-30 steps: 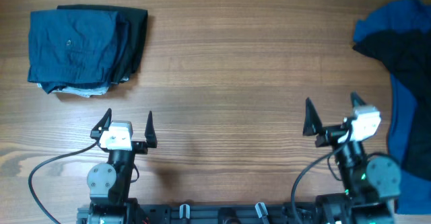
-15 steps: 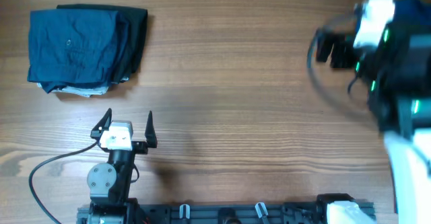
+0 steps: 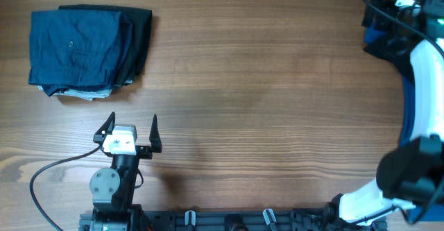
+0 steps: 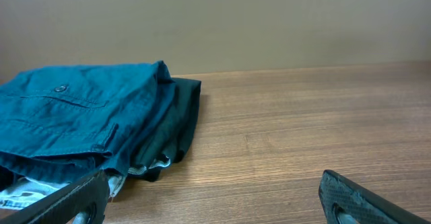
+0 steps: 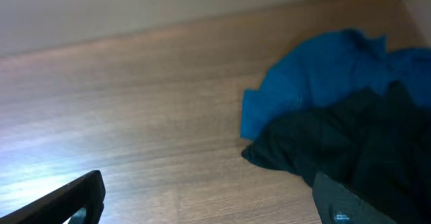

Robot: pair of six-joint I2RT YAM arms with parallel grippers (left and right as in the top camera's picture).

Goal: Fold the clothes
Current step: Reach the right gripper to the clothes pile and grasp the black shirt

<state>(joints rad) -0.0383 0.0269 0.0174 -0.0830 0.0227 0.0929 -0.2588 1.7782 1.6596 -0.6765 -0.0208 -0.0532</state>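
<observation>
At your far left, the folded stack (image 3: 83, 47) is lying in the far left corner of the table (image 3: 263, 85). A teal-blue garment (image 4: 74, 109) with a small button is sitting on top, and a dark garment (image 3: 141, 40) is showing along its right edge. Nearer you, your left gripper (image 3: 131, 125) is sitting close to the front edge, well apart from the stack and pointing toward it. Its jaws are standing wide apart and gripping nothing. Moving right, your right arm (image 3: 416, 71) is arching over to the far right corner, where the unfolded clothes are lying in a heap. There a bright blue garment (image 5: 316, 76) is lying crumpled on the wood, and a black garment (image 5: 350, 150) is lying partly over it. Your right gripper (image 5: 205, 187) is hanging above the wood at the heap's left edge, its jaws spread wide and holding nothing. Its right finger is sitting against the black cloth in the wrist view, but you cannot tell whether it is touching.
</observation>
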